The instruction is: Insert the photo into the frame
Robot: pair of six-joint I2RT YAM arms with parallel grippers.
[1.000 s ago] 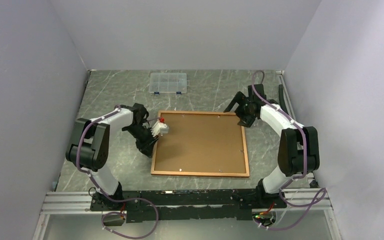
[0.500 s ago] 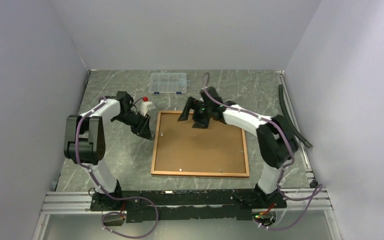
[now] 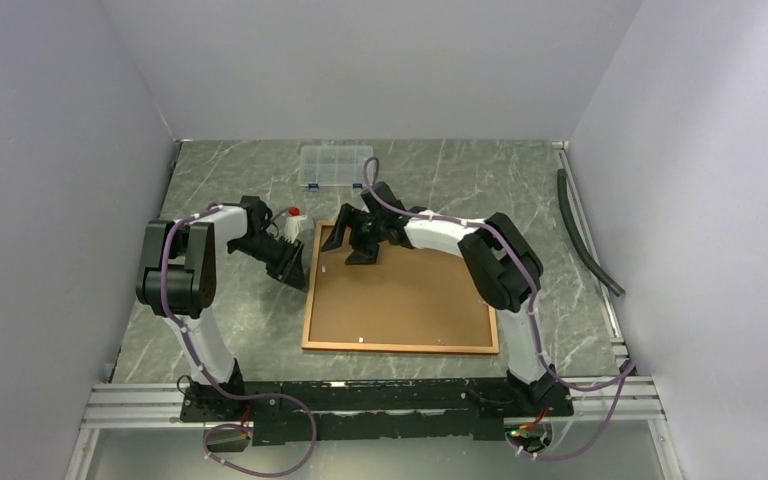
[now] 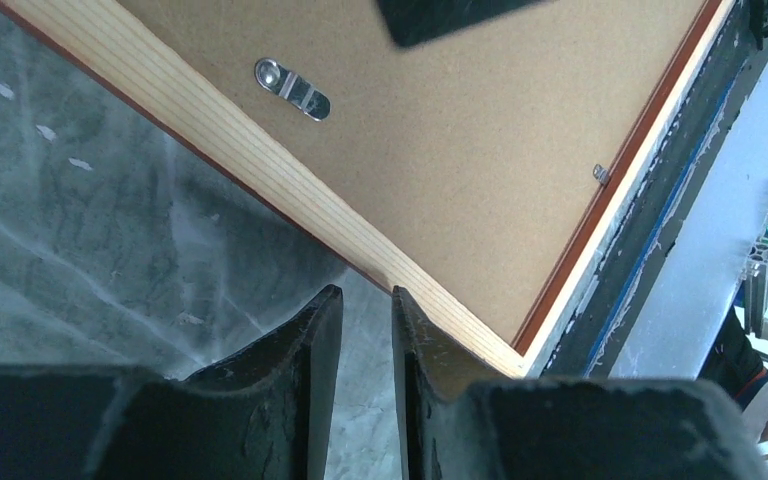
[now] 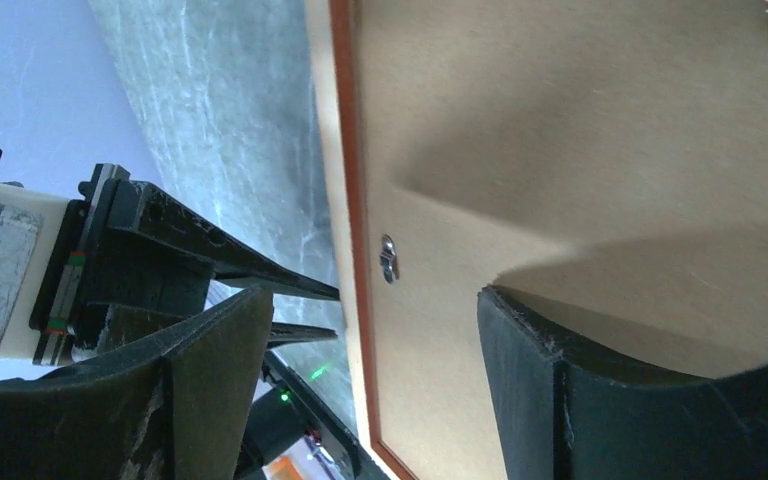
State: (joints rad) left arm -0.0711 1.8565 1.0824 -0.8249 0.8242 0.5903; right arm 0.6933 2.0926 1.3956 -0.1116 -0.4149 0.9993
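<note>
The frame point(image 3: 400, 347) lies face down on the table, with its pale wood back point(image 4: 260, 160) and red-orange edge point(image 5: 340, 150) showing. The brown backing board point(image 3: 410, 290) fills it, with small metal turn clips point(image 4: 292, 88) on it. The photo is not in view. My left gripper point(image 3: 295, 268) sits low on the table just outside the frame's left side. Its jaws point(image 4: 368, 295) are almost shut with a narrow gap and hold nothing. My right gripper point(image 3: 355, 245) hovers over the board near the frame's far left corner, open wide point(image 5: 372, 295) and empty.
A small clear plastic compartment box point(image 3: 336, 166) stands at the back, just beyond the frame. A black hose point(image 3: 585, 235) lies along the right edge of the table. Grey walls close in three sides.
My right gripper has swept left along the frame's far edge, from the far right corner to the far left corner. My left gripper has moved a little back along the frame's left side.
</note>
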